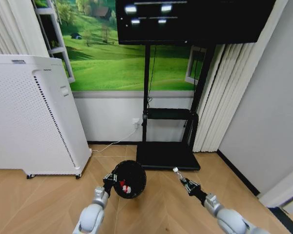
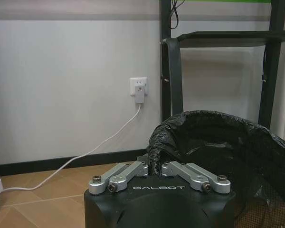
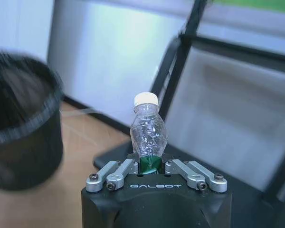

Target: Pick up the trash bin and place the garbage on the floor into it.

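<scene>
holding clear white-capped bottle [image 3: 149, 129], right gripper [image 3: 152, 166] clamped

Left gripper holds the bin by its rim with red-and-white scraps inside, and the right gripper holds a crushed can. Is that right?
Not quite. The right gripper holds a small clear bottle with a white cap and green label, not a can; the right wrist view shows it. The rest stands: the left gripper grips the bin by its rim, and red-and-white scraps lie inside.
</scene>
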Controlling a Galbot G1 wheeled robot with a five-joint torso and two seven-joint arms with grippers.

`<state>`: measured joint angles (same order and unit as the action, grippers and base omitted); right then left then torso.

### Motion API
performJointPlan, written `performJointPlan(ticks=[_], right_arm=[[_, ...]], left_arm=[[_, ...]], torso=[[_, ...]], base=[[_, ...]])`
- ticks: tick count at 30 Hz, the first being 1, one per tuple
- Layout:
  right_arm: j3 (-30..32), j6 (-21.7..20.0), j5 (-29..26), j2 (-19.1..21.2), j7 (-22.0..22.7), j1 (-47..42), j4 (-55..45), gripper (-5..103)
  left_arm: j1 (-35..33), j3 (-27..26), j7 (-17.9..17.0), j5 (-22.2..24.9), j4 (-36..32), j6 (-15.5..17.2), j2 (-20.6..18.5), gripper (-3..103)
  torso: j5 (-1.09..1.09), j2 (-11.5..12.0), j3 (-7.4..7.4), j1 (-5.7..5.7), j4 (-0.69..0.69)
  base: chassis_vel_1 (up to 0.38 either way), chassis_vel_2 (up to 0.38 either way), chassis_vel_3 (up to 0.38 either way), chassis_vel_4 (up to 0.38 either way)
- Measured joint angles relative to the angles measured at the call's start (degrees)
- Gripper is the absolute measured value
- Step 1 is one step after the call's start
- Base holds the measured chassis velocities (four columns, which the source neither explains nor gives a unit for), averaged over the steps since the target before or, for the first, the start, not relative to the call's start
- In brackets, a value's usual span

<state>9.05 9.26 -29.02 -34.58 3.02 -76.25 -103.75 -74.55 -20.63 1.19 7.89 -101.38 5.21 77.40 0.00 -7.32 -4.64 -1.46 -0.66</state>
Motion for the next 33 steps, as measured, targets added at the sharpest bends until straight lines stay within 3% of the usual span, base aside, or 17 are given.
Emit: performJointPlan(ticks=[9, 14, 30, 33], right_arm=[[-1.0, 1.0, -1.8, -0.2, -1.4, 1.3, -5.4, 20], [-3.5, 2.1, -1.7, -2.3, -3.4, 2.6, -6.2, 20], [-6.7, 2.9, 0.9, -6.4, -4.9, 6.3, -4.8, 18], [-6.7, 2.6, 0.8, -6.4, -4.8, 6.3, -4.8, 27]], left_arm=[[2.2, 3.0, 0.0, -1.9, 3.5, -0.5, 3.0, 6], [5.3, 7.6, 0.0, -3.9, 7.4, -1.1, 6.5, 6], [7.3, 11.7, 0.0, -5.8, 10.6, -1.4, 8.7, 6], [7.3, 11.8, 0.0, -5.9, 10.6, -1.4, 8.8, 6]], torso=[[-0.01, 0.0, 0.00, 0.00, 0.00], [0.00, 0.0, 0.00, 0.00, -0.01], [0.00, 0.0, 0.00, 0.00, 0.00], [0.00, 0.0, 0.00, 0.00, 0.00]], base=[[0.000, 0.000, 0.000, 0.000], [0.000, 0.000, 0.000, 0.000], [0.000, 0.000, 0.000, 0.000], [0.000, 0.000, 0.000, 0.000]])
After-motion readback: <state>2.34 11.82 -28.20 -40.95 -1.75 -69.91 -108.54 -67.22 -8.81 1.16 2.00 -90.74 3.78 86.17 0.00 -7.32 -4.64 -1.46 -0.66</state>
